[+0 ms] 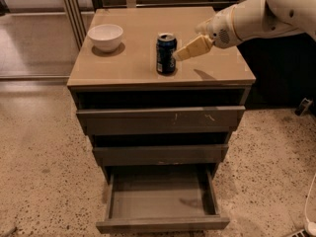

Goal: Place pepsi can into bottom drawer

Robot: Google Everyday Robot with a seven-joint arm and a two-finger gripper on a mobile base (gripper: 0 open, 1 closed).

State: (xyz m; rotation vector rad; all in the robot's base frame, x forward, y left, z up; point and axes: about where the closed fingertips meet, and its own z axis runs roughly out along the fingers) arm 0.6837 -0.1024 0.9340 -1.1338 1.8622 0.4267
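Tool [179,55], grip state unclear, just beside pepsi can [166,53]; bottom drawer [163,224] open.

Matt plastic claw [179,56] beside glossy metal pepsi can [166,54]; cabinet top [129,58] smooth.

No lettering is legible on the pepsi can [166,53] beside the gripper [179,55].
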